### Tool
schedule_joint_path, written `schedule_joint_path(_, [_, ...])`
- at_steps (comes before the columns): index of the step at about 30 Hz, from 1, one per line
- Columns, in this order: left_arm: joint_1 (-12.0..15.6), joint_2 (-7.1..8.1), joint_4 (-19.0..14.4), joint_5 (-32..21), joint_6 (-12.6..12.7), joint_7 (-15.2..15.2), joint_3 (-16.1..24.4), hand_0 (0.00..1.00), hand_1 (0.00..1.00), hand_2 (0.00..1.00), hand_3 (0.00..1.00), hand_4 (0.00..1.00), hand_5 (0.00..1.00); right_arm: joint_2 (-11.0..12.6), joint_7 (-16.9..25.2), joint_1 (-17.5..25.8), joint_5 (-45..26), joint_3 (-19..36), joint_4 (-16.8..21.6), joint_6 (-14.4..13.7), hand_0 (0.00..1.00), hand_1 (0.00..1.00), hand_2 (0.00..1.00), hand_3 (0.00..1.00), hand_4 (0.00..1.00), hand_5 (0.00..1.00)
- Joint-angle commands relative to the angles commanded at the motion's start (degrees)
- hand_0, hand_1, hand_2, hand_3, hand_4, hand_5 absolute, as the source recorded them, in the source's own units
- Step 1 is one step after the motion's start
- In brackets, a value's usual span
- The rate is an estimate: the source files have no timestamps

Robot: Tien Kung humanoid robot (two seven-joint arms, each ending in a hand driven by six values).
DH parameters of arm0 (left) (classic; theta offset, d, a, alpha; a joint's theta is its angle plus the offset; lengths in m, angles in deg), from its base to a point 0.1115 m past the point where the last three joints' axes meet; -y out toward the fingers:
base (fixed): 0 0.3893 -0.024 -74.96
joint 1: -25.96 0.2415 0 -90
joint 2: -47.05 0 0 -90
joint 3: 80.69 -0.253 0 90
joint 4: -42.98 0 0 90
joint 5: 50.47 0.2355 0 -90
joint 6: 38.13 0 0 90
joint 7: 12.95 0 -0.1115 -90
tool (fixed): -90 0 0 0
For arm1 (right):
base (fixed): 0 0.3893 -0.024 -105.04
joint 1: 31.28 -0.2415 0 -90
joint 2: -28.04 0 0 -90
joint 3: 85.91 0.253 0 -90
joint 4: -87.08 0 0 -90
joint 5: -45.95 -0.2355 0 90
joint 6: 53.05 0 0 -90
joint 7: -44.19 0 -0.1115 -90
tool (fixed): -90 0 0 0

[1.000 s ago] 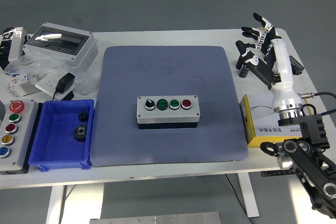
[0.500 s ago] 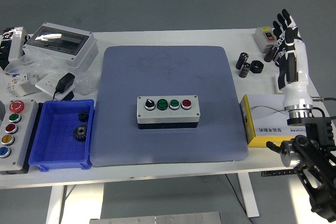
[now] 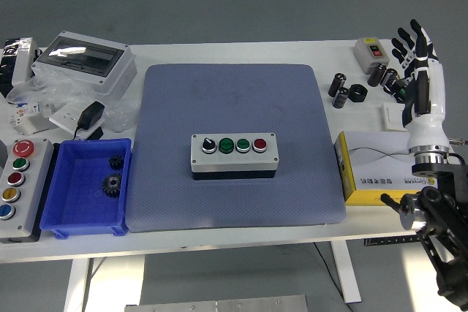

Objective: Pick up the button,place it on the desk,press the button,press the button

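While the button box (image 3: 234,153) sits centred on a blue-grey mat (image 3: 234,144), nothing touches it.
Left of the mat lies a blue bin (image 3: 86,186) holding gears; at the far right table edge, the right hand (image 3: 418,63) hovers, fingers spread, empty.

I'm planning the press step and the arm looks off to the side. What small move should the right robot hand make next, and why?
Probably swing the right robot hand left and inward toward the button box. The hand is open, holding nothing, raised by the table's right edge, while the box already sits on the blue mat with its buttons facing up, well apart from the hand.
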Motion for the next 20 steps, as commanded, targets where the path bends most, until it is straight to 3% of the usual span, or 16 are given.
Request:
schedule_joint_path(5, [0.61,-0.56,0.00,-0.37,0.09,0.28,0.40,0.626,0.596,0.530,0.609,0.676,0.530,-0.27,1.97,0.44,-3.81,0.88,-1.05,3.41,0.704,0.695,0.721,0.836,0.497,0.972])
schedule_joint_path(6, [0.71,-0.69,0.00,-0.27,0.10,0.42,0.60,0.626,0.596,0.532,0.609,0.677,0.532,-0.38,2.45,0.48,-4.85,0.89,-1.37,4.28,0.629,0.642,0.661,0.833,0.395,0.555])
schedule_joint_path(11, [1.00,-1.23,0.00,0.07,0.11,0.85,1.26,0.626,0.596,0.532,0.609,0.677,0.532,-1.42,3.70,0.38,-11.81,0.66,-3.53,9.91,0.629,0.642,0.661,0.833,0.395,0.555])
schedule_joint_path(12, [0.98,-1.28,0.00,0.07,0.10,0.83,1.26,0.626,0.596,0.533,0.609,0.677,0.536,-1.57,3.47,0.35,-13.13,0.66,-3.67,10.90,0.645,0.653,0.677,0.757,0.431,0.552])
schedule_joint_path(14, [0.89,-1.34,0.00,-0.07,0.08,0.69,1.11,0.626,0.596,0.533,0.609,0.677,0.536,-1.78,2.69,0.32,-15.72,0.66,-3.68,12.60,0.645,0.653,0.677,0.757,0.431,0.552])
schedule_joint_path(20, [0.71,-1.27,0.00,-0.36,0.10,0.44,0.97,0.626,0.596,0.533,0.609,0.677,0.536,-1.63,-0.29,0.14,-16.37,0.27,-2.21,12.80,0.645,0.653,0.677,0.757,0.431,0.552])
